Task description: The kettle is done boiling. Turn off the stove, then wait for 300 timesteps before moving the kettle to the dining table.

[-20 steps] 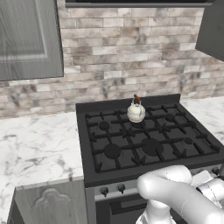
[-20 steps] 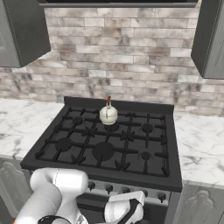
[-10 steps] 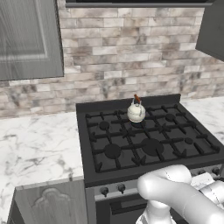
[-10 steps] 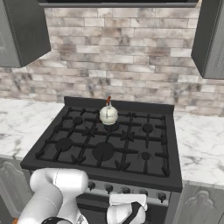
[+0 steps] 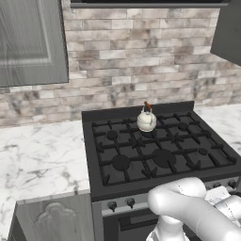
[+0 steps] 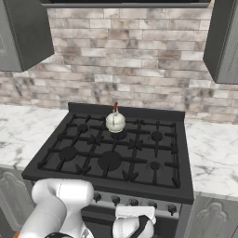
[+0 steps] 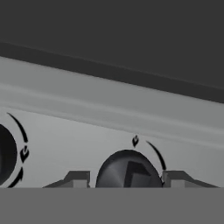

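Observation:
The small cream-white kettle (image 5: 146, 121) (image 6: 115, 122) stands upright on a rear middle burner of the black stove (image 5: 141, 162) (image 6: 83, 160). My gripper (image 7: 127, 178) is low against the steel front panel. Its two fingertips (image 7: 78, 178) stand either side of a dark round knob (image 7: 127, 168), so it is open around that knob. In the right base view the white hand (image 6: 135, 222) sits just under the row of knobs (image 6: 134, 202), near the middle. The dining table is out of view.
White marble counters (image 5: 37, 155) (image 6: 211, 153) flank the stove on both sides. A brick backsplash (image 6: 121, 60) rises behind it, with dark cabinets (image 5: 28, 42) above. A second knob (image 7: 5, 153) sits at the left edge of the hand view.
In the right base view the hand has rolled from a tilt to level at the front panel. The kettle and stove have not moved.

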### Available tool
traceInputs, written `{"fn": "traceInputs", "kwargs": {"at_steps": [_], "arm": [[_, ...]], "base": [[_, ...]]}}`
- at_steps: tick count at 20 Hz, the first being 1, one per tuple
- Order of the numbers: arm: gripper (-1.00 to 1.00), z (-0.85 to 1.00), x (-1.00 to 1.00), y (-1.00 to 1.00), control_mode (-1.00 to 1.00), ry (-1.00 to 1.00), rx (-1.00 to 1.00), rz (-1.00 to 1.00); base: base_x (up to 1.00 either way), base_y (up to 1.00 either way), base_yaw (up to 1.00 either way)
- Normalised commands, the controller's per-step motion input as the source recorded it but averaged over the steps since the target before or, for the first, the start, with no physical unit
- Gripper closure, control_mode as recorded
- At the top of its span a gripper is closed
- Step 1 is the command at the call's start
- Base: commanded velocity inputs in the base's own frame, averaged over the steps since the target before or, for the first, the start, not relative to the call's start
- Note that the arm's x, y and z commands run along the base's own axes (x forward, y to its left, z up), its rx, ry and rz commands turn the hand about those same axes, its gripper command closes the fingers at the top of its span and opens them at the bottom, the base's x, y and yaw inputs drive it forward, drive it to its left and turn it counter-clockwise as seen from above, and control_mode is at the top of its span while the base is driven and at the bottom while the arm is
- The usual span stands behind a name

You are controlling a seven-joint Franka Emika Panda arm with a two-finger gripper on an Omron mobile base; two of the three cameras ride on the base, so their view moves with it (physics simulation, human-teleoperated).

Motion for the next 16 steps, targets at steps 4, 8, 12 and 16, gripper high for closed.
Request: {"fn": "traceInputs", "kwargs": {"at_steps": [4, 8, 12, 16], "arm": [[-1.0, -0.03, -0.1, -0.02, -1.0, -0.03, 0.0, -0.01], [-1.0, -0.02, -0.21, -0.13, -1.0, -0.02, 0.0, 0.0], [-1.0, 0.0, -0.22, -0.01, -1.0, -0.04, 0.0, -0.01], [-1.0, 0.0, -0.31, 0.0, -1.0, -0.1, 0.0, 0.0]], "base": [[0.0, 0.0, 0.0], [0.0, 0.0, 0.0], [0.0, 0.0, 0.0], [0.0, 0.0, 0.0]]}}
